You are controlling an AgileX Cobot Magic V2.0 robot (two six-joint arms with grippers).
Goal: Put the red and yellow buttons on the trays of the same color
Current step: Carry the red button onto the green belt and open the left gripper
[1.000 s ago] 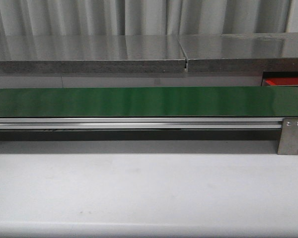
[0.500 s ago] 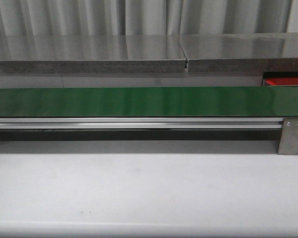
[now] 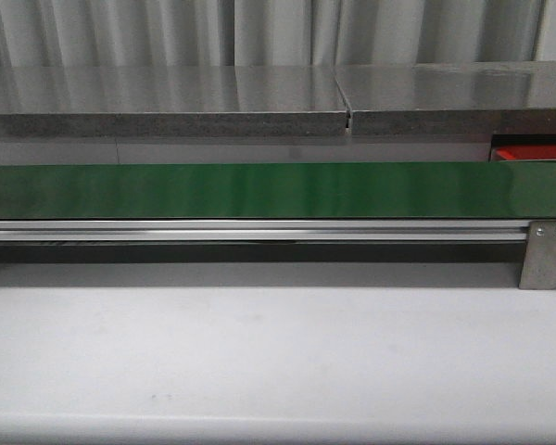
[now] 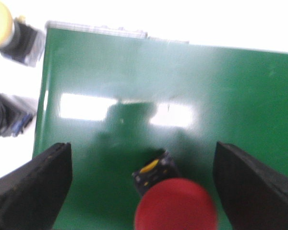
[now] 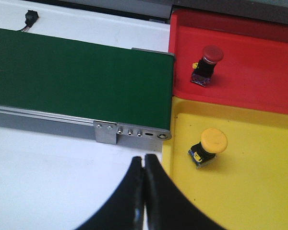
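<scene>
Risk: round red-capped button (image 4: pixel 175 211) sits on glossy green belt (image 4: pixel 182 96) between spread left gripper (image 4: pixel 143 187) fingers; belt drift could spoil closure. Right gripper (image 5: pixel 144 165) pressed together beside yellow tray (image 5: pixel 259 72)

The left pincer (image 4: pixel 143 191) is hanging with its two black fingers (image 4: pixel 31 187) spread wide apart. The right pincer (image 5: pixel 144 191) is pointing downward with its dark fingers (image 5: pixel 156 199) pressed together, tips touching.

Red button (image 4: pixel 175 208) sits between open left gripper (image 4: pixel 143 191) fingers, gaps either side.
</scene>
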